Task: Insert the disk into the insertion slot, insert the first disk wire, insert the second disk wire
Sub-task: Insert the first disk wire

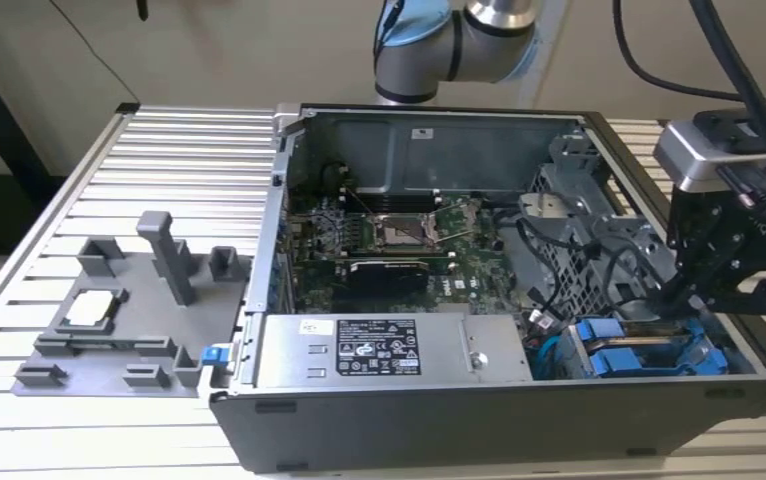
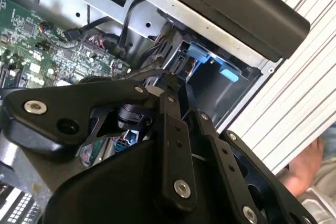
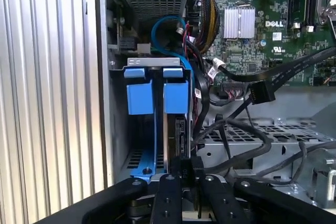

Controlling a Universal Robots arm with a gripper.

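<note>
disk (image 3: pixel 179 132) is seen edge-on in the first wrist view, stood on its long side in a blue carrier (image 3: pixel 176 95) inside the drive cage (image 3: pixel 118 124), in the bay farther from the case wall. its long axis is laid from the blue tabs straight toward the tool (image 3: pixel 184 163), with a narrow end faced to the tool. a black wire (image 3: pixel 261 94) with a free plug is shown there too, apart from the disk. in the exterior view the cage is placed in the corner of the open computer case (image 1: pixel 490 425) toward the exterior view's right, beside the power-supply box (image 1: pixel 383 350), and the case is carried on the slatted bench (image 1: pixel 156 150). a person's hand (image 2: pixel 307 169) beyond the case wall is caught in the second wrist view. the arm (image 1: pixel 450 45) is seen behind the case, with the wrist held over the case's edge and the tool tilted down into the cage. the tool is seen drawn together just at the disk's end; whether anything is pinched cannot be told.
</note>
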